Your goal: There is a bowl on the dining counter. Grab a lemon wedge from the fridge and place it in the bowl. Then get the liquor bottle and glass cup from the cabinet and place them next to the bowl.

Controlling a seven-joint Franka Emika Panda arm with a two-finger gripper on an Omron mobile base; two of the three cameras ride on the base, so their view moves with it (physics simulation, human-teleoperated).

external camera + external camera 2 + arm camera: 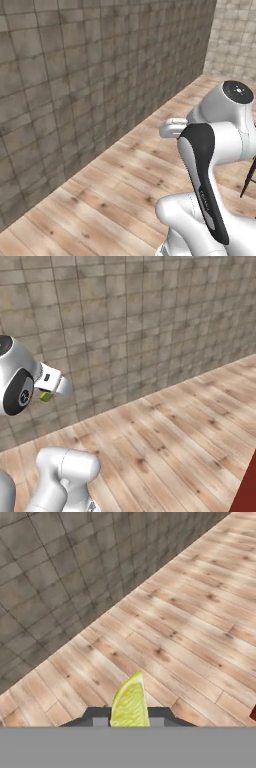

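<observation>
Lemon wedge (130, 704), yellow-green with a paler rind edge, sits clamped between the jaws of the gripper (129, 721), its pointed tip rising above the two dark finger tips in the hand view. In the right base view the same wedge (46, 396) shows as a small green-yellow speck at the end of the white hand, held up in the air in front of the wall. No brand, label or writing can be read anywhere. Below the wedge lies a wooden plank floor (190, 627) of warm brown boards with darker knots. A wall (140, 321) of grey-brown stone tiles rises where the floor ends. At the lower right corner of the right base view stands a plain red panel (247, 491).
</observation>
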